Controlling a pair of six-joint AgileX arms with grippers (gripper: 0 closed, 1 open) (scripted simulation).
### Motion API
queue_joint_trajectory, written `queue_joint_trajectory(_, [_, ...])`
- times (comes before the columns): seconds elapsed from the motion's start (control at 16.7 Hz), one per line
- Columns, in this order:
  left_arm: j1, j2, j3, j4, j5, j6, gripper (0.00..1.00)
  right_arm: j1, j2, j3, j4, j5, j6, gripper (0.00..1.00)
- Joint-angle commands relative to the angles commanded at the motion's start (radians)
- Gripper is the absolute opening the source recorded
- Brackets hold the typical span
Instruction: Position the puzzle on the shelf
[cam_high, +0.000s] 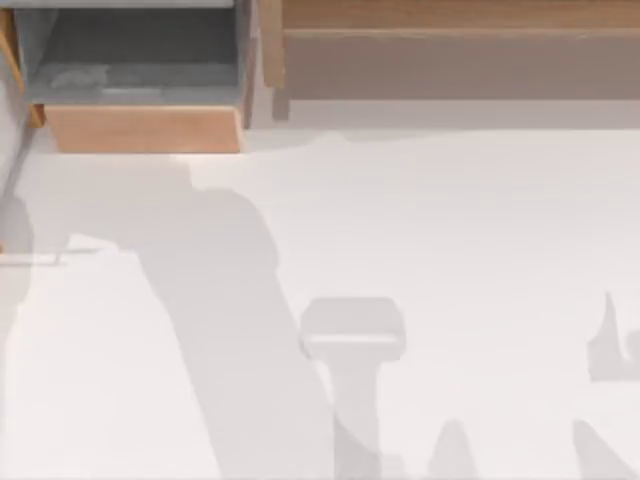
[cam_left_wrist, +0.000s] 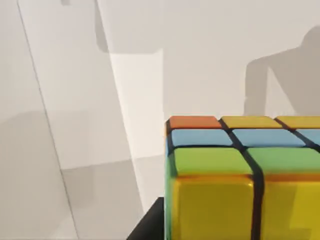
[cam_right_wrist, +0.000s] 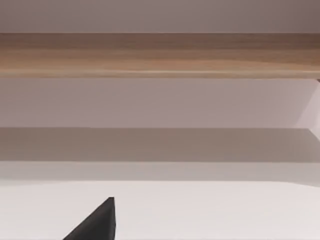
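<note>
Puzzle (cam_left_wrist: 245, 180) sits close under the left wrist camera, cut off by the picture edge; orange, yellow, blue and green squares visible, no readable writing. A dark finger tip (cam_left_wrist: 150, 225) is just beside it; grip state cannot be told. Shelf (cam_high: 460, 50) stands at the white desk's (cam_high: 450, 230) far right; a grey-lined box (cam_high: 140, 125) at far left. Right wrist view faces the shelf's plank (cam_right_wrist: 160, 55).

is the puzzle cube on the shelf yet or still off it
Off it. The puzzle sits close before the left wrist camera against plain white surface, while the shelf recess holds nothing.
</note>
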Motion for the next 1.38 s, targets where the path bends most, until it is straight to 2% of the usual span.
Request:
queue_joint_trajectory(0.24, [-0.171,-0.251,-0.239,0.132,-0.121,-0.031,0.00,0.000,0.000,0.000,0.000,0.000,0.000,1.00])
queue_joint_trajectory(0.48, [-0.472,-0.447,-0.519,0.376,-0.247,-0.065,0.00,0.000,0.000,0.000,0.000,0.000,0.000,1.00])
queue_joint_trajectory(0.72, [-0.826,-0.555,-0.757,0.723,-0.371,-0.105,0.00,0.000,0.000,0.000,0.000,0.000,0.000,1.00])
queue_joint_trajectory(0.96, [-1.134,-0.580,-0.915,1.125,-0.489,-0.155,0.00,0.000,0.000,0.000,0.000,0.000,0.000,1.00])
queue_joint_trajectory(1.14, [-1.302,-0.561,-0.980,1.425,-0.569,-0.195,0.00,0.000,0.000,0.000,0.000,0.000,0.000,1.00])
queue_joint_trajectory(1.38, [-1.438,-0.485,-0.992,1.789,-0.656,-0.246,0.00,0.000,0.000,0.000,0.000,0.000,0.000,1.00])
